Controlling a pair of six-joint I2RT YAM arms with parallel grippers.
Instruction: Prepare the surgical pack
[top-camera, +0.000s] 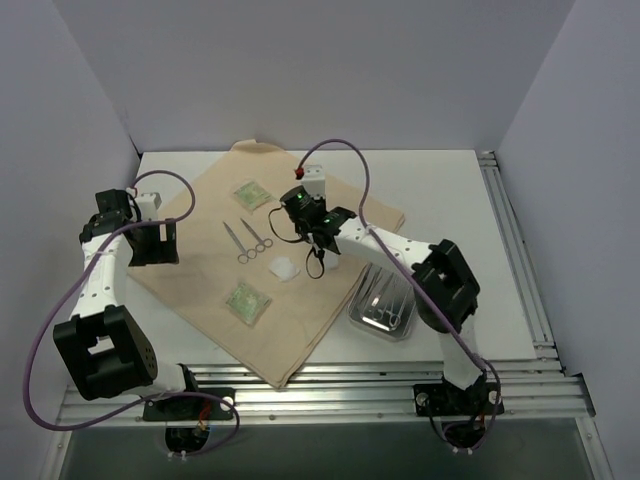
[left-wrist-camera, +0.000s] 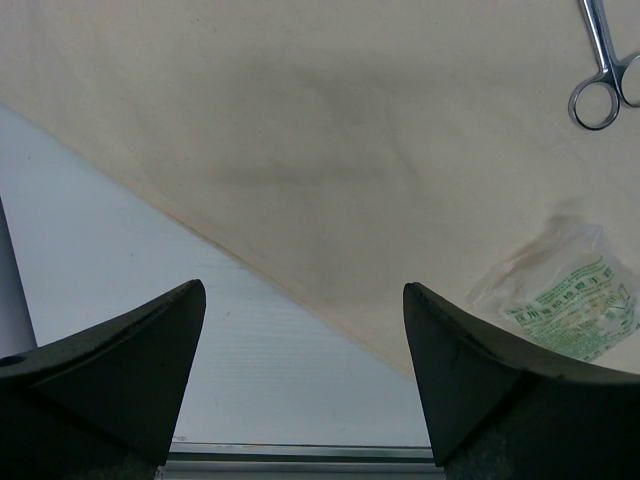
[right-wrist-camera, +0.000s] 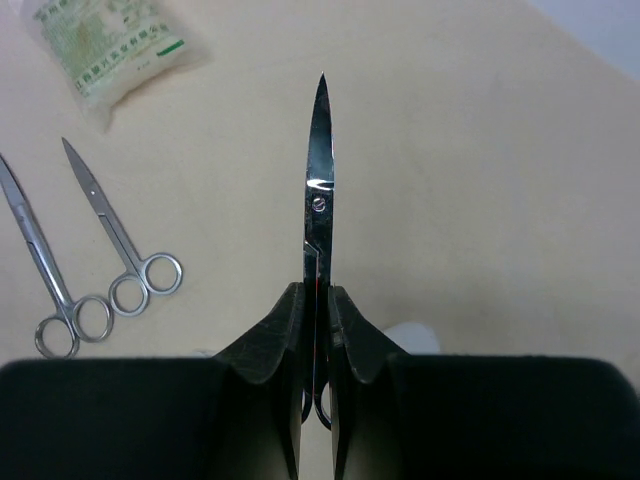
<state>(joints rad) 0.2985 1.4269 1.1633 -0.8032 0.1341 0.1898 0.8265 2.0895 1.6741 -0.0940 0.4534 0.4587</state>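
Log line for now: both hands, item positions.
right hand: shut on scissors over cloth | left hand: open, empty, over cloth edge | on cloth: two instruments, gauze, two green packets | tray: beside cloth

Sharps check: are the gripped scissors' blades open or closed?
Closed: the scissors in the right gripper show one single tapering point.

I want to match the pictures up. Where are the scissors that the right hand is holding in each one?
Top view: scissors at the right hand, near the middle.
Left wrist view: not in it.
Right wrist view: dead centre, tips pointing up.
Shared landmark: the tan cloth shows in all three.
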